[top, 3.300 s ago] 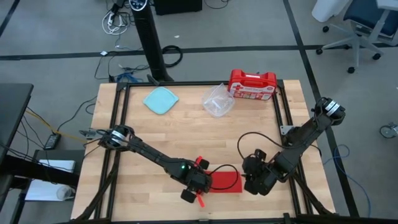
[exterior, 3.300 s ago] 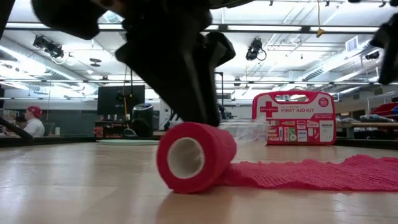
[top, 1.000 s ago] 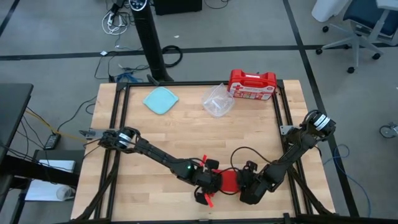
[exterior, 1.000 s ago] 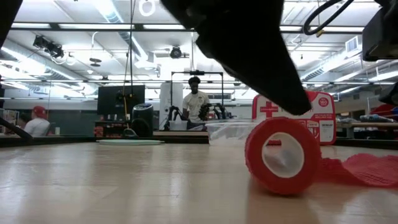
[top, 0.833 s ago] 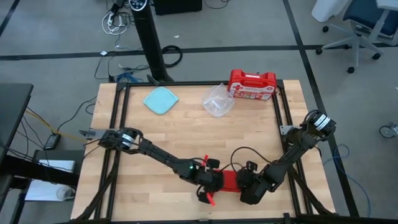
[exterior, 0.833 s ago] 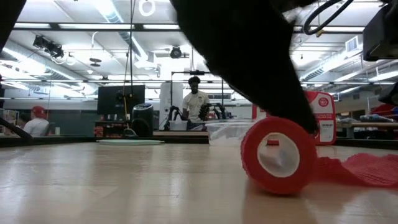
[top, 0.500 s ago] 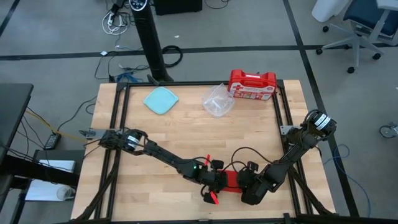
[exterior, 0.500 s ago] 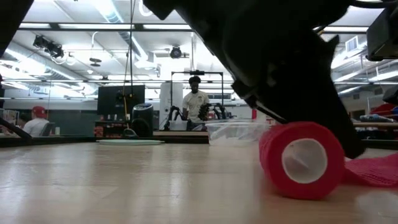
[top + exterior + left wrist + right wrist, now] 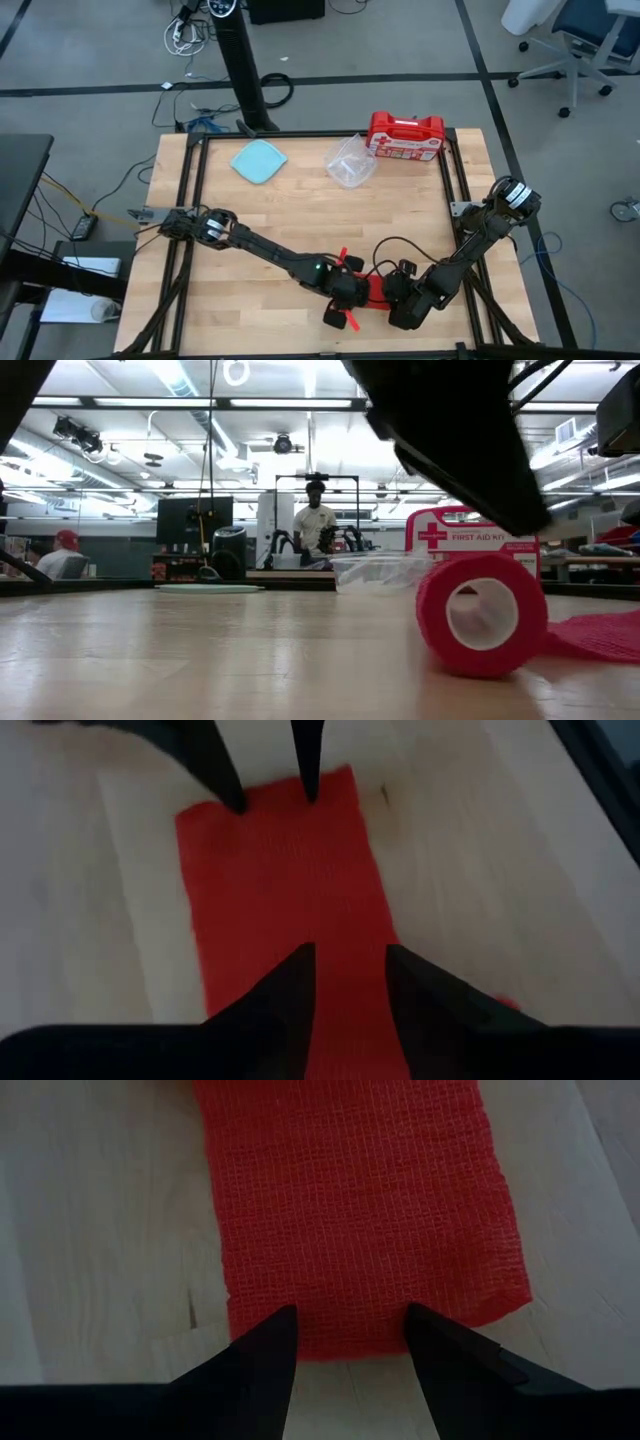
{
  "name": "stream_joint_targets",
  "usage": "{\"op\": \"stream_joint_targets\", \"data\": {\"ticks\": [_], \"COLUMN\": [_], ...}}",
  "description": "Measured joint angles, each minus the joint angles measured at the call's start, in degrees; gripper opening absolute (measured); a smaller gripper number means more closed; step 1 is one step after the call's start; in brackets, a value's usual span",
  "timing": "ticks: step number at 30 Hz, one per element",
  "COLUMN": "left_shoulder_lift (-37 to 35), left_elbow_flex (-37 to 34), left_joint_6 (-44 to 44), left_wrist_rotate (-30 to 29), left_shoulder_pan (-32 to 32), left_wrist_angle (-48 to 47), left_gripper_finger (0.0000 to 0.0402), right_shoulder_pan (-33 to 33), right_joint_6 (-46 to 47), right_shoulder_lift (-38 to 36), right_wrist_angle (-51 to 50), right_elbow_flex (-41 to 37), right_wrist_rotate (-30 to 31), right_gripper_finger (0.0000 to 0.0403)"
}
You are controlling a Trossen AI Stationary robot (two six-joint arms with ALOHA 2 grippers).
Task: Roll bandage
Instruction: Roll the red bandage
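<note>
The red bandage lies near the table's front edge, part roll, part flat strip. The roll rests on its curved side, with its open end facing the low view. The flat strip runs from it toward my right gripper and lies on the wood. My left gripper is open a little and stands just above the roll, which shows red between its fingers in the left wrist view. My right gripper is open at the strip's free end. My left gripper hovers close over the roll's top; I cannot tell whether it touches it. My right gripper has both open fingertips on the strip's free end, in between its corners. They slant down from the table's right side. The strip lies flat on the table.
A red first-aid case, a clear plastic bag and a teal cloth lie along the far edge. There is bare wood at the table's middle and left. People stand in the room behind.
My left gripper has gone toward the table's right edge, and the roll has rolled with it along the strip toward my right gripper. The flat part has grown shorter. The left gripper lay against the roll half a second ago and now stands a little higher.
</note>
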Motion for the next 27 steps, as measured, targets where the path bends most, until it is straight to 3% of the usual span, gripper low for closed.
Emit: {"op": "stream_joint_targets", "data": {"ticks": [6, 10, 27], "left_shoulder_lift": [-0.07, -0.11, 0.55], "left_elbow_flex": [3.55, 3.45, -6.90], "left_joint_6": [0.45, 0.57, 0.81], "left_wrist_rotate": [0.00, -0.02, 1.49], "left_shoulder_pan": [-0.07, -0.07, 0.32], "left_wrist_angle": [-11.88, -14.59, 15.25], "left_gripper_finger": [0.0127, 0.0127, 0.0127], "right_shoulder_pan": [0.00, 0.00, -0.22], "right_joint_6": [-0.14, -0.39, -0.65], "right_shoulder_lift": [0.00, 0.00, -0.06], "right_wrist_angle": [0.00, -0.02, -0.10], "right_elbow_flex": [0.00, 0.00, 0.00], "right_wrist_rotate": [0.48, 0.64, 0.95], "right_gripper_finger": [0.0191, 0.0191, 0.0191]}}
